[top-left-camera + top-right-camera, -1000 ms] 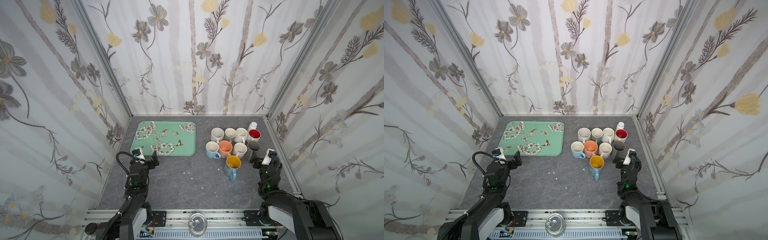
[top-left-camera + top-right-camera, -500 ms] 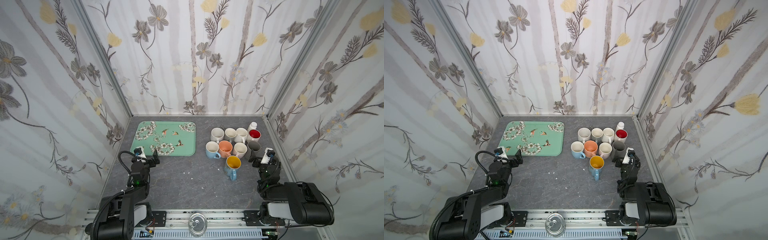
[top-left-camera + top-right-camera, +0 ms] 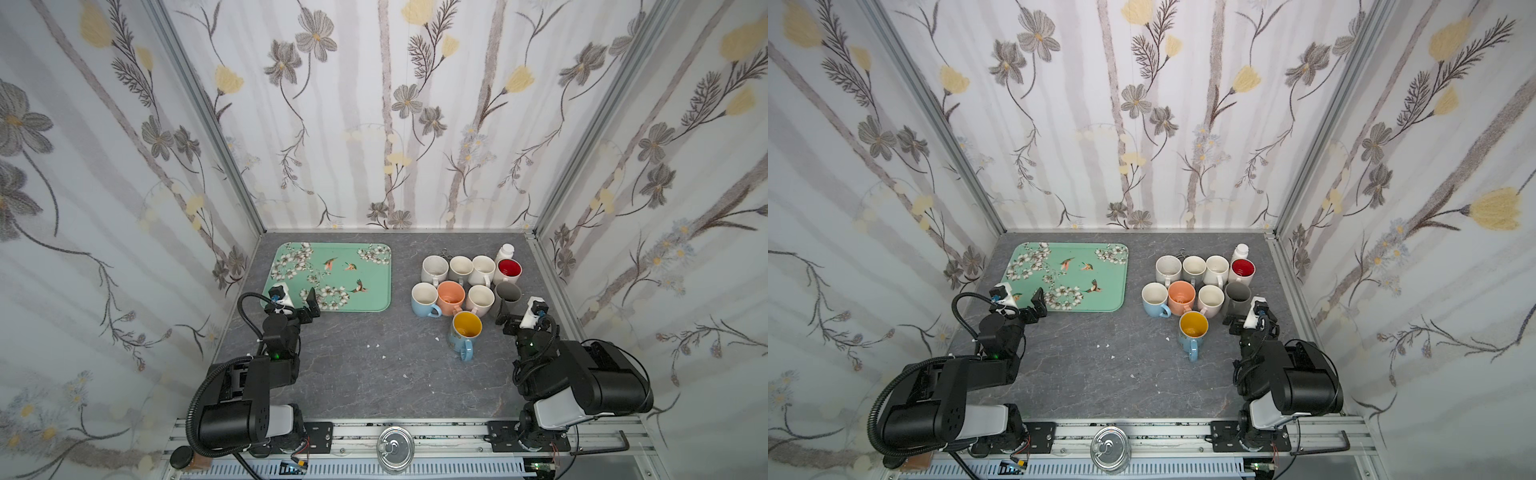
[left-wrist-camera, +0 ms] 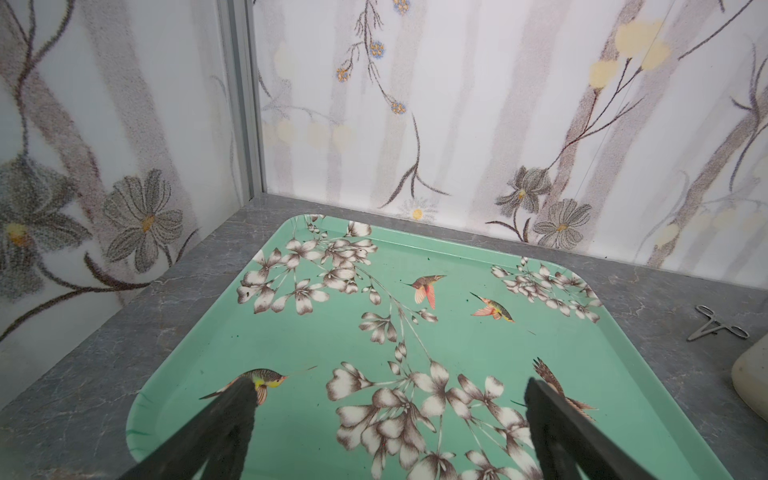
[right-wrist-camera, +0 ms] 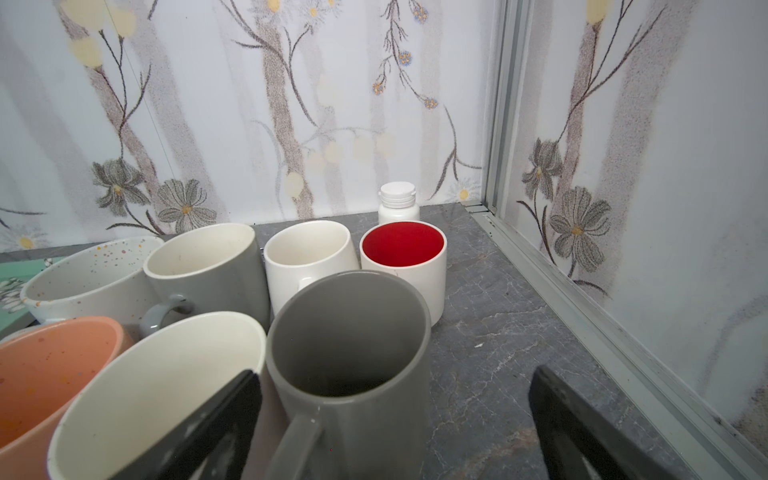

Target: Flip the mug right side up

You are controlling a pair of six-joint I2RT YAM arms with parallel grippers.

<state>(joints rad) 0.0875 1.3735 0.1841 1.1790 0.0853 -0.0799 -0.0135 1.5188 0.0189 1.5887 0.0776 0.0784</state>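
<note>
I count nine mugs [image 3: 451, 295] clustered on the right side of the desk [image 3: 353, 365], each standing mouth up with its axis vertical, so I judge there is nothing to flip. The yellow-lined mug [image 3: 466, 326] stands just in front of the cluster, nearer my right arm. My right claw [image 5: 392, 374] gapes wide and empty, the grey mug [image 5: 349, 332] just ahead with its handle toward the claw. My left claw [image 4: 390, 384], equally wide and empty, hangs over the tray [image 4: 291, 340], which carries nothing. The mugs look empty and the white bottle [image 5: 398, 203] is capped.
</note>
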